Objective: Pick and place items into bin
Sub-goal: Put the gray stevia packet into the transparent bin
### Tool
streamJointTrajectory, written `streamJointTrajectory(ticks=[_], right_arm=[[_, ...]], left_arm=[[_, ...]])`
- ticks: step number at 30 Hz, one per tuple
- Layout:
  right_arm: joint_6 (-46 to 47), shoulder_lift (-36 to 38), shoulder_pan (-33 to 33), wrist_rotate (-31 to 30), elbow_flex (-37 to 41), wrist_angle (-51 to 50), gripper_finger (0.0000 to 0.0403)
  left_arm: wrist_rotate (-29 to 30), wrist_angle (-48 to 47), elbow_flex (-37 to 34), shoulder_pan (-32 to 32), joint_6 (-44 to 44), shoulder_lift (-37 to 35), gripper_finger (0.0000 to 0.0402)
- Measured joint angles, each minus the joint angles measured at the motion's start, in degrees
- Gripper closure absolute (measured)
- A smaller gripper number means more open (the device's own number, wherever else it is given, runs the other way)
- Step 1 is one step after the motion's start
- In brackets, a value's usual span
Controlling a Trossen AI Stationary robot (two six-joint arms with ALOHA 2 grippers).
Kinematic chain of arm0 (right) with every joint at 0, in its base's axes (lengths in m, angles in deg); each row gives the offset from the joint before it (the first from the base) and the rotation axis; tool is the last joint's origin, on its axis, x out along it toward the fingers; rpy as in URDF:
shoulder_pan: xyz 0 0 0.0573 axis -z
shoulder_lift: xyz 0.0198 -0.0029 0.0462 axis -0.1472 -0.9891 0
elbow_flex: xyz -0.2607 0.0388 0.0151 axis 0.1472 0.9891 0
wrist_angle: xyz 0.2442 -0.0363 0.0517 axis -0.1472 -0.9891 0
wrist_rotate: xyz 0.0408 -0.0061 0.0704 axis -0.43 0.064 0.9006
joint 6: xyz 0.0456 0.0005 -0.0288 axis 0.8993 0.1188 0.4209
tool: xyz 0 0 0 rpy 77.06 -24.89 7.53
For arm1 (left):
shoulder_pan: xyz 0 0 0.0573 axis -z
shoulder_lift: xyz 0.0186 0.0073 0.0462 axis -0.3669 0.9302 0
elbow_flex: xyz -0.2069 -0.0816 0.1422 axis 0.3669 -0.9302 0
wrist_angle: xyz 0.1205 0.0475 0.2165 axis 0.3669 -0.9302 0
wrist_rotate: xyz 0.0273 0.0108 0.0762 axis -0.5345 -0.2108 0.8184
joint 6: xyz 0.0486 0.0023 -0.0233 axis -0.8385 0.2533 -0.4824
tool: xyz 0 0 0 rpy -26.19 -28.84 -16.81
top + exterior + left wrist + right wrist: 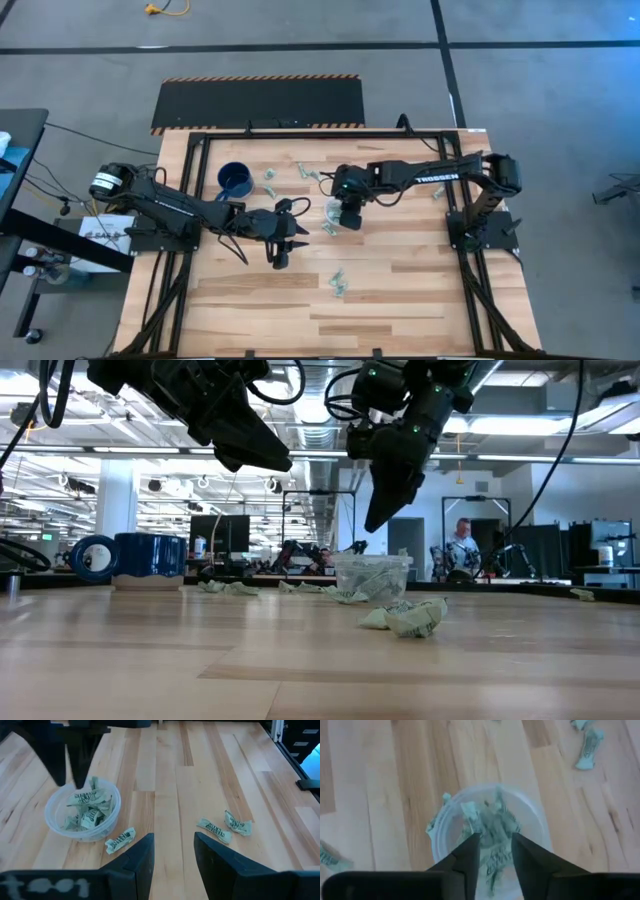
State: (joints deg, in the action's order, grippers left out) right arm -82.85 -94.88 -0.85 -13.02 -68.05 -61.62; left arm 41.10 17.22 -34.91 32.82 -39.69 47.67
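The bin, a small clear cup point(333, 212), stands upright on its base mid-table and holds several green-and-white items point(492, 827). My right gripper point(495, 852) hangs just above its mouth, pointing steeply down, fingers apart; a wrapped item point(495, 865) shows in the gap, lying among the others. My left gripper point(173, 851) waits open to the left of the cup, above the table, holding nothing. One item point(120, 840) lies on the wood against the foot of the cup's wall. Two more items point(225, 827) lie farther off.
A dark blue mug point(235, 180) stands at the far left of the cup. Loose items lie behind the cup point(270, 180), toward the right arm's base point(437, 192), and on the near boards point(340, 285). A black frame point(455, 140) borders the table.
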Motion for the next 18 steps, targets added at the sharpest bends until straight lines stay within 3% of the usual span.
streamJointTrajectory(ticks=[10, 15, 18], right_arm=[[6.29, 3.45, 7.90, -1.10, -1.32, -25.98, 0.0255], [8.56, 6.41, 13.59, -11.15, -0.43, -38.36, 0.0254], [9.21, 8.63, 17.24, -12.20, 2.24, -41.26, 0.0258]], left_arm=[[-0.02, -0.53, -0.01, 0.01, 0.00, 0.00, 0.0271], [-0.17, -1.32, -0.03, 0.02, 0.59, 0.00, 0.0271], [-0.17, -1.90, -0.03, 0.02, 0.61, 0.00, 0.0271]])
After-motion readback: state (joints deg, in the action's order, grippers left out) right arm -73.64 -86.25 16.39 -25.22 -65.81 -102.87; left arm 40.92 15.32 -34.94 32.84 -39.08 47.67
